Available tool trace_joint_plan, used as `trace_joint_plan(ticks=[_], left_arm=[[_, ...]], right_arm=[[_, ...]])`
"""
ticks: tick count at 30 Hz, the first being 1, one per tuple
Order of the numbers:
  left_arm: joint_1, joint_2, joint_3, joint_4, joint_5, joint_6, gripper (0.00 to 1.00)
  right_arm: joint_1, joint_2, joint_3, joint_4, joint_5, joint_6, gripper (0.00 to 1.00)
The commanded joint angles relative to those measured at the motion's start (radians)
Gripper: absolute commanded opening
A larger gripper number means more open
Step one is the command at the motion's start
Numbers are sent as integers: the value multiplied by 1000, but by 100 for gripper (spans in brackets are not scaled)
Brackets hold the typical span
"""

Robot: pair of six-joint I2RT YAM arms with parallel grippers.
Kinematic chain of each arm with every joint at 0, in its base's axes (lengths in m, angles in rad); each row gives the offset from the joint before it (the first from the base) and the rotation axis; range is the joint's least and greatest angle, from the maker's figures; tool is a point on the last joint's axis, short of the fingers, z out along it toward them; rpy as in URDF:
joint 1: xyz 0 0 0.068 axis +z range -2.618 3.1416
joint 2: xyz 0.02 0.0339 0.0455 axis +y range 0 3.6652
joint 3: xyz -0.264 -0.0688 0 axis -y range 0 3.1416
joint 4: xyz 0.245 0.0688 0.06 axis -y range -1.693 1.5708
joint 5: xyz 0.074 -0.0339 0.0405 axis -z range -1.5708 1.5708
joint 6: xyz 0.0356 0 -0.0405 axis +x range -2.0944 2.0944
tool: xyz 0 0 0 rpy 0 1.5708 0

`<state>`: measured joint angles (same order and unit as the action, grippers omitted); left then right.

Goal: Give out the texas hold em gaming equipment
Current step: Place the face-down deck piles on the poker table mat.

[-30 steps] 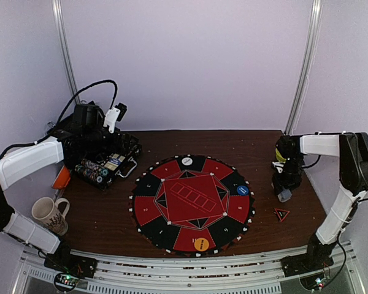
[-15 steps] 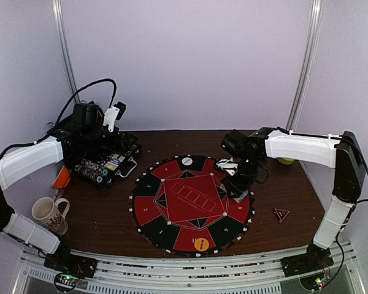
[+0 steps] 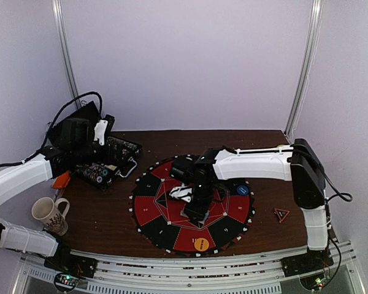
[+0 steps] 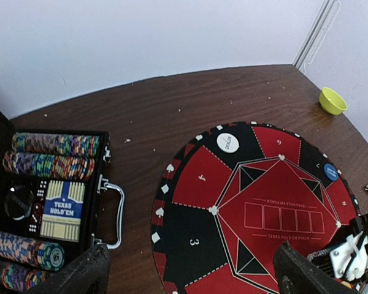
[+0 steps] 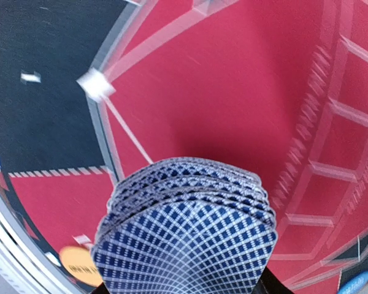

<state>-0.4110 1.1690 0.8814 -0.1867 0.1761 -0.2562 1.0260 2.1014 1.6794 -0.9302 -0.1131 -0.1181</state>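
My right gripper (image 3: pixel 194 210) hangs over the middle of the round red and black mat (image 3: pixel 148 211). It is shut on a bowed packet of blue-checked playing cards (image 5: pixel 184 239), which fills the lower half of the right wrist view. My left gripper (image 4: pixel 193 275) stands open and empty, up above the table between the open black case (image 3: pixel 107 162) and the mat. Rows of striped poker chips (image 4: pixel 55 145) and a Texas Hold'em card box (image 4: pixel 62 211) lie in the case. On the mat sit a white dealer disc (image 4: pixel 227 143), a blue disc (image 3: pixel 242 190) and an orange disc (image 3: pixel 201 244).
A white mug (image 3: pixel 49 214) stands at the near left. A yellow bowl (image 4: pixel 332 100) sits at the far right of the table. A small red triangle (image 3: pixel 281 214) lies right of the mat. An orange object (image 3: pixel 61 179) is left of the case.
My right arm has swung from the table's right edge across to the mat's centre, carrying the cards. My left gripper has moved only a little near the case.
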Motion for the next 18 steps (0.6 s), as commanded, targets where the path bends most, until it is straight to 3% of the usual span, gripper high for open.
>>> trace_joint_plan(ticks=[1,13,18], left_arm=[[9,-48,-22,17,-35,-62,96],[9,-56,32,-57,-69,-26,97],[9,-68,45,-65,-70,3,97]], right_arm=[[87,83,125,-57,-38,-48,46],[237,279,329,-97,-20,-85,48],[253,316,349,-102,17,-111,55]])
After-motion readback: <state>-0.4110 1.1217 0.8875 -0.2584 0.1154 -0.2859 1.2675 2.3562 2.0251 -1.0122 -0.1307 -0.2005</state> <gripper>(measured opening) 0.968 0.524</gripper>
